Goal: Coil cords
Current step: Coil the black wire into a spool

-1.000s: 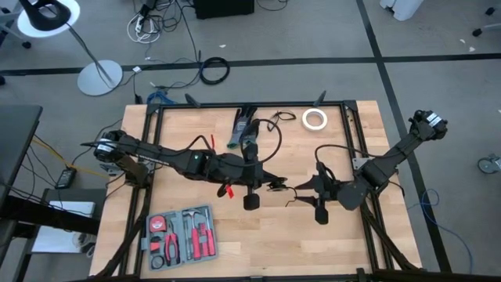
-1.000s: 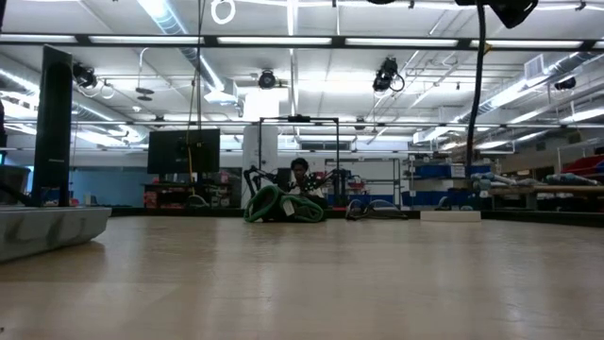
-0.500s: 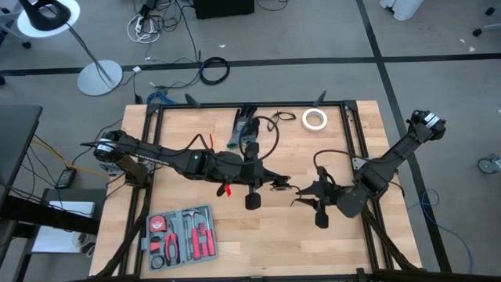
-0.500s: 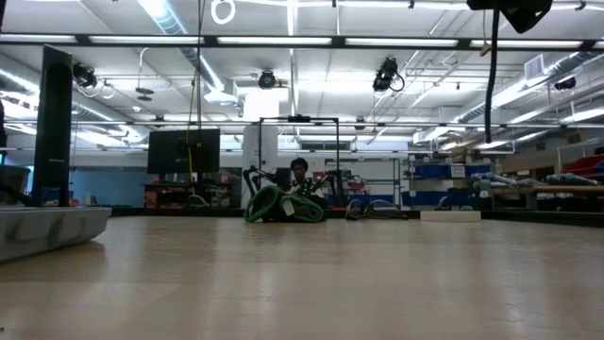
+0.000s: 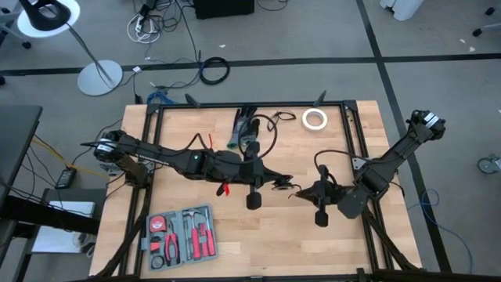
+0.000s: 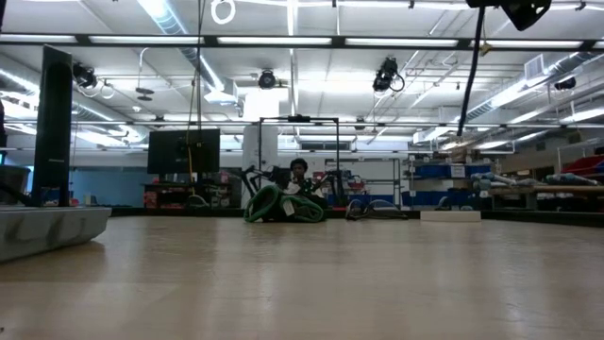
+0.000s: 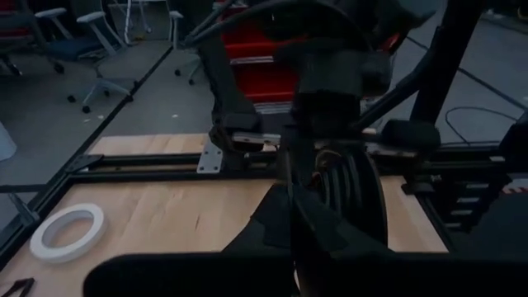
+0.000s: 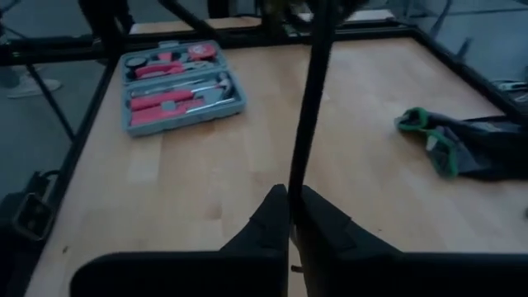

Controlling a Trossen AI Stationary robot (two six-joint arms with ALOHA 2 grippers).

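Observation:
A thin black cord (image 5: 275, 139) is held up over the middle of the table. There my two grippers meet above the wood. My left gripper (image 5: 279, 185) reaches in from the left and is shut on the cord. My right gripper (image 5: 300, 191) comes from the right, a finger's length away, and is shut on the same cord (image 8: 307, 115). In the low view a length of cord (image 6: 469, 85) hangs down from the top right. My left gripper pinches the cord (image 7: 285, 169) between its two shut fingers, coming about level from the table's left. The cord rises thin out of the fingertips, clear of the table. My left gripper's own body hides the exact spot. My right gripper pinches the cord (image 8: 295, 191) between its two fingertips, slanting down from the table's right. From the fingertips the cord runs off in a straight line toward the left gripper, lifted clear of the wood.
A grey tool case (image 5: 182, 235) with red-handled tools lies at the near left. A white tape roll (image 5: 315, 118) and a green-and-black bundle (image 5: 244, 129) sit along the far side. Black frame rails (image 5: 352, 133) border the wooden top.
My right gripper has shut on the cord: its fingers stood wide apart a second ago and are together now. It has hardly moved. The hanging length of cord in the low view has swung sideways.

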